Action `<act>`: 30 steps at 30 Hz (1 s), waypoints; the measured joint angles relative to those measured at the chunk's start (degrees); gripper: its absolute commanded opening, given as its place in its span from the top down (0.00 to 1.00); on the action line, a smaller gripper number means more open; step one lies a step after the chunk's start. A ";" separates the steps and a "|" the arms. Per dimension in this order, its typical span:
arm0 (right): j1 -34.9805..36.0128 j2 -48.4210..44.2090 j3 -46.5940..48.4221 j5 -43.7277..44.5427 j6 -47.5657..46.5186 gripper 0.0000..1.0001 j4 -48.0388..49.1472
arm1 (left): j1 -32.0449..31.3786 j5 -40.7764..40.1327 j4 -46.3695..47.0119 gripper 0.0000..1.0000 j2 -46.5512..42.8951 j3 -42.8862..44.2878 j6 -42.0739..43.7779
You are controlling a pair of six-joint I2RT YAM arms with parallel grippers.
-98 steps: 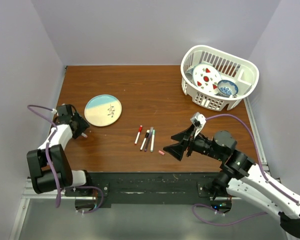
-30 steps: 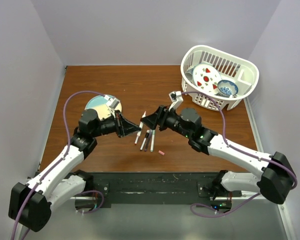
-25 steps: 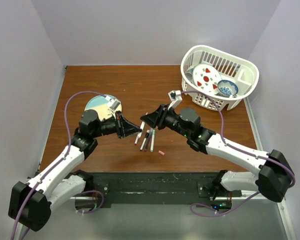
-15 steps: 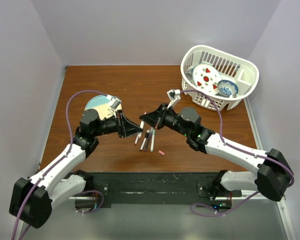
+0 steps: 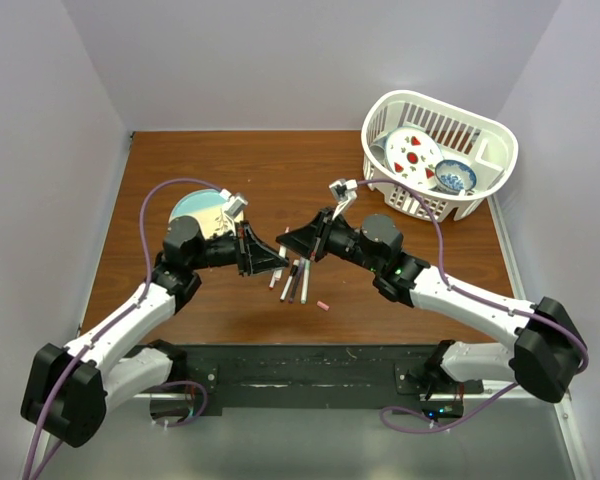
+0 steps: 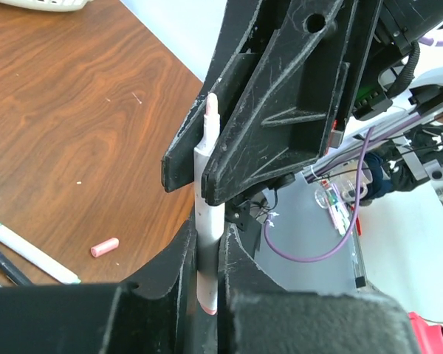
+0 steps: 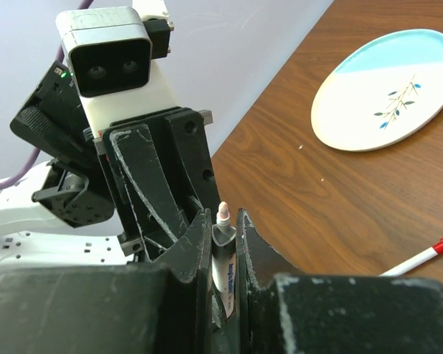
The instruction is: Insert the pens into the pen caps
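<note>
Table (image 5: 310, 170), top view: basket (image 5: 420, 205) at the far right corner, plate (image 5: 193, 207) at left, partly behind the left arm. The left gripper (image 5: 268, 260) and right gripper (image 5: 300, 240) meet tip to tip over mid-table, above the loose pens (image 5: 298, 284); from above, what they hold is hidden. Left wrist view: own fingers (image 6: 166, 284) clamped on a white pen (image 6: 207, 192), pink tip away from the camera, its upper part flanked by the right gripper's fingers. Right wrist view: own fingers (image 7: 196, 247) pinched on a pink-tipped pen (image 7: 222, 234) that points up past the left gripper's fingertips; whether this is the same pen cannot be told. This view shows the plate's twig motif and a red-ended pen (image 7: 428, 254) lying on the table. A pink cap (image 5: 323, 305) lies alone just beside the loose pens, on their near side, and shows in the left wrist view too
</note>
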 measured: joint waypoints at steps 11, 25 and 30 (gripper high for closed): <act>0.74 -10.23 2.51 -4.04 -10.45 0.42 -16.46 | 0.13 0.35 3.45 1.00 -3.23 -0.61 -0.37; 0.74 -12.66 2.34 5.88 -21.86 0.44 -40.96 | 11.32 2.80 5.20 1.00 -9.70 -1.16 -2.34; 1.79 0.26 2.36 9.88 -22.82 0.45 -46.27 | 11.34 2.95 6.80 1.00 -10.99 -1.88 -3.37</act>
